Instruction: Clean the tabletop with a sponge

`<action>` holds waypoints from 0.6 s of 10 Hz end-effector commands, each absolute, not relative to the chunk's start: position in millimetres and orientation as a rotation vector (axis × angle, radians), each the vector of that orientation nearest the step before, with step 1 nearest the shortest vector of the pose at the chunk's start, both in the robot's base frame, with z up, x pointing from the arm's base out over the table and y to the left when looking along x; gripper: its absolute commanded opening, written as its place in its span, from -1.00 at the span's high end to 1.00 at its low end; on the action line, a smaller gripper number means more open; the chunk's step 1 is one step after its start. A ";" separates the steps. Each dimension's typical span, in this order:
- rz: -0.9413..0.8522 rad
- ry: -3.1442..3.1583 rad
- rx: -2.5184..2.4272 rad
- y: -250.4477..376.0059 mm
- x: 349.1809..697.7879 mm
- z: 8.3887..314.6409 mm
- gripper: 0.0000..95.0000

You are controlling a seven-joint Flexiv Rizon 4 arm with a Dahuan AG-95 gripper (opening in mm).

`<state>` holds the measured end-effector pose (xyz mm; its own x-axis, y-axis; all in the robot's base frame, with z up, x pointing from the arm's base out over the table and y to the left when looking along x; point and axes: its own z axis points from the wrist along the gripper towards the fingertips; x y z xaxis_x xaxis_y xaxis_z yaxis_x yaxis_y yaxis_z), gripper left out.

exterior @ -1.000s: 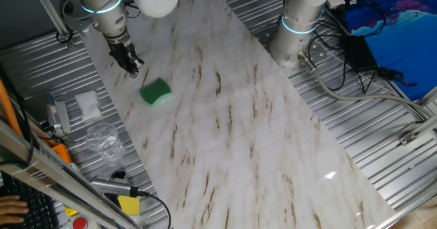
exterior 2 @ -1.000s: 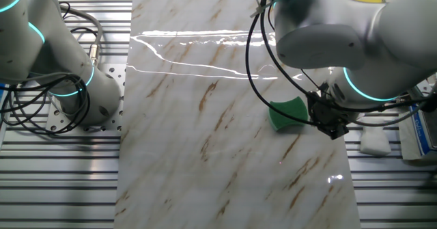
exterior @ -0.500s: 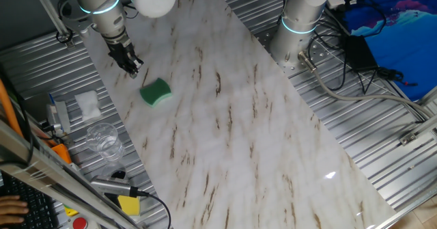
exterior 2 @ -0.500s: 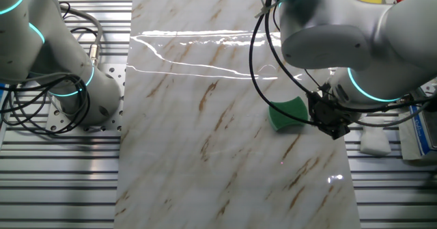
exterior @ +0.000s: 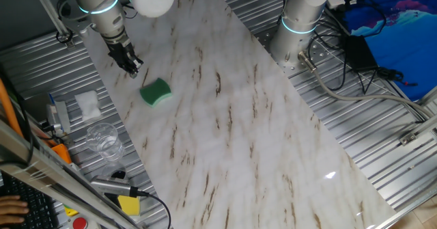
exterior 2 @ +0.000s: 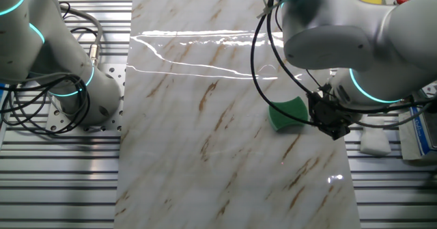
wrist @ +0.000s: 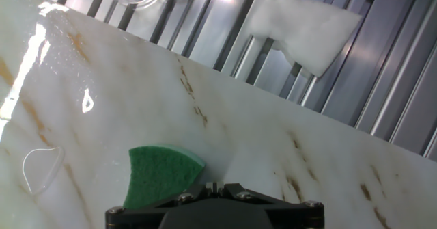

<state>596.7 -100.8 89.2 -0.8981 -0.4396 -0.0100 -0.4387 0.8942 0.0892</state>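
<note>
Your end effector (exterior: 134, 68) hovers just beside the sponge (exterior: 156, 92), apart from it. The sponge lies flat on the tabletop (exterior: 246, 140). The fingers are closed.

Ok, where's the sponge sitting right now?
The sponge lies flat on the marble tabletop near its edge, beside but apart from the gripper. In the hand view it sits just ahead of the jaws, lower left.
</note>
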 end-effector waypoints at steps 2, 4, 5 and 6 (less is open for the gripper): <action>-0.155 -3.060 0.679 -92.4 596.7 81.3 1.00; -0.154 -3.068 0.647 -80.5 598.5 70.1 1.00; -0.150 -3.072 0.643 -77.8 598.8 64.7 1.00; -0.150 -3.075 0.638 -76.6 598.9 58.8 1.00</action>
